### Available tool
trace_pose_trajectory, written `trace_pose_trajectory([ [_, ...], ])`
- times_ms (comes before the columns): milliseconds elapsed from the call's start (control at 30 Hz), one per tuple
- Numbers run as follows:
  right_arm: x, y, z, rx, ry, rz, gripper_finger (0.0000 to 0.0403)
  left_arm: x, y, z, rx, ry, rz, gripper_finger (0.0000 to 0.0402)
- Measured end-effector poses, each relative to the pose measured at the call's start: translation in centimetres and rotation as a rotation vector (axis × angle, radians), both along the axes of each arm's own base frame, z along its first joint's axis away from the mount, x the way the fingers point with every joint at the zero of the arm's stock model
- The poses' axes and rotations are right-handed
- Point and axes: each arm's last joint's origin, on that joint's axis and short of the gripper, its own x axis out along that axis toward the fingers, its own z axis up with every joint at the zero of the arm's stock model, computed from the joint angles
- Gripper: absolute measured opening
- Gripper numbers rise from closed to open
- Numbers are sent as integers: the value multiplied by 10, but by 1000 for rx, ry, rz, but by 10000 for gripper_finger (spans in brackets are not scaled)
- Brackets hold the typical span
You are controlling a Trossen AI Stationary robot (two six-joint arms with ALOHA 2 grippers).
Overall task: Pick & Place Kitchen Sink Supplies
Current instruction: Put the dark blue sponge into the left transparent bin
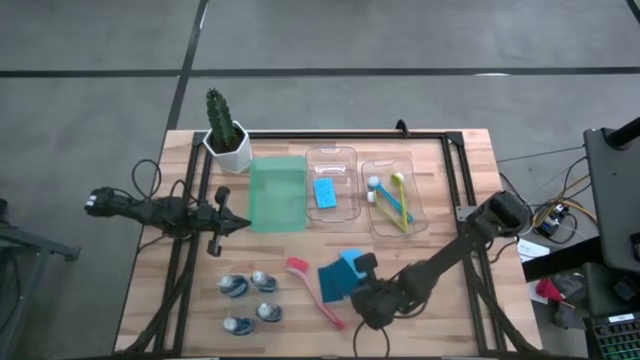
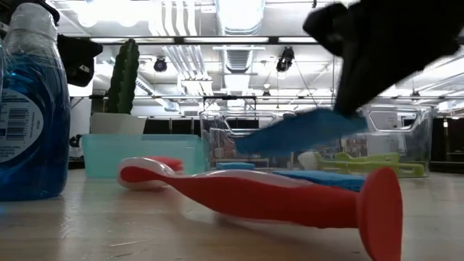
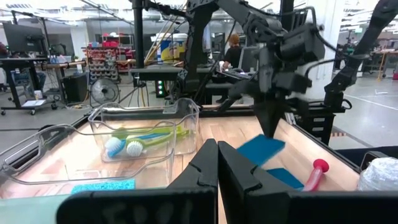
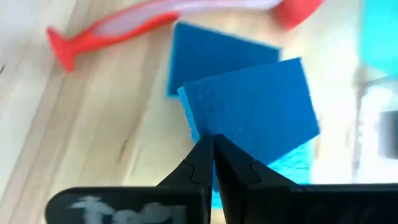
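The right gripper (image 4: 212, 149), low over the front of the table (image 1: 450, 300), has closed its fingers on the corner of a blue sponge (image 4: 249, 112) and holds it tilted clear of the wood, above a second sponge (image 4: 211, 53) that lies flat beside the pink brush (image 1: 315, 293). The left gripper (image 3: 217, 155) waits shut and empty near the green tray (image 1: 276, 195).

The hold looks thin: only an edge of the soft block sits between the fingertips, so the sponge could flex, swing or slip out on the way to a bin. A swinging sponge could also catch a bin wall instead of dropping in, and the arm's low reach leaves the pink brush close enough to be knocked.

Along the back of the table, the green tray appears empty. The middle clear bin (image 1: 332, 183) already holds one blue sponge (image 1: 325, 192). The right-hand clear bin (image 1: 395, 197) holds three brushes (image 1: 392, 197), two yellow-green and one blue. Four small blue-and-white bottles (image 1: 250, 300) stand loose at the front left, not yet sorted, and a potted cactus (image 1: 226, 130) stands at the back corner.
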Motion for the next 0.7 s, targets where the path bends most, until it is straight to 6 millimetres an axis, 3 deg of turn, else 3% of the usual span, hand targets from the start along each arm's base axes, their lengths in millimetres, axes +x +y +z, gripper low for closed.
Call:
trace_pose_trajectory([
  [367, 4, -13, 43, -121, -111, -28, 7, 0, 0, 0, 0, 2, 0, 3],
  [700, 18, -54, 66, -230, -176, -127, 8, 0, 0, 0, 1, 4, 0, 3],
])
